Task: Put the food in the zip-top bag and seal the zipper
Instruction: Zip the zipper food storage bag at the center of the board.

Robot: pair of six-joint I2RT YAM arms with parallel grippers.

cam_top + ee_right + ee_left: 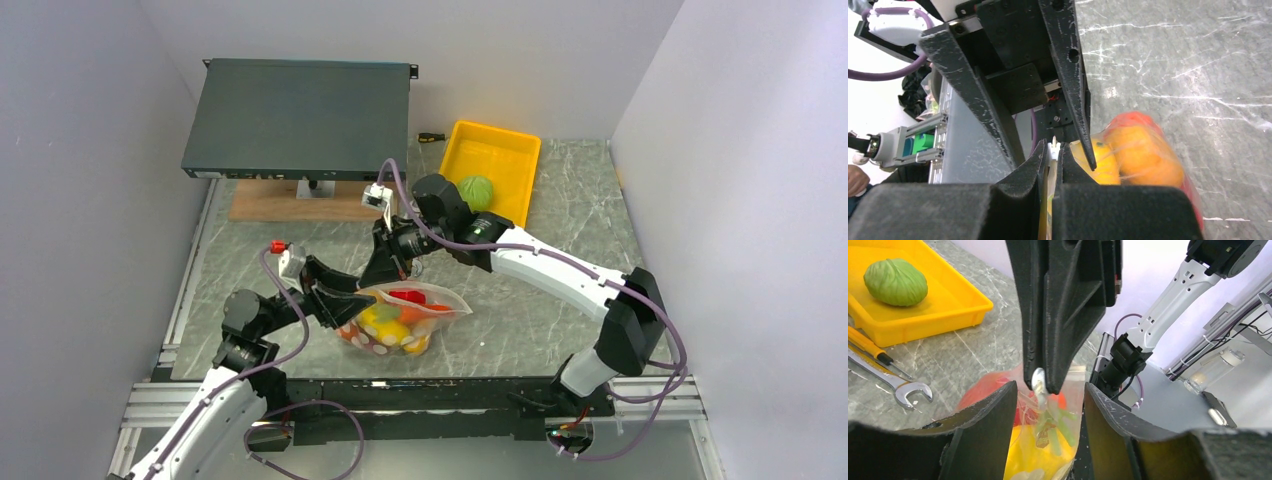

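Observation:
The dotted zip-top bag lies at the front middle of the table, holding red, yellow and orange food. My right gripper is shut on the whitish zipper at the bag's left end. In the left wrist view its closed fingertips pinch the bag's top edge. My left gripper is open and straddles that same end of the bag without closing on it. It sits at the bag's left in the top view. A green cabbage lies in the yellow tray.
A black flat equipment box stands on a wooden board at the back left. A screwdriver and a wrench lie on the table near the tray. White walls close in both sides.

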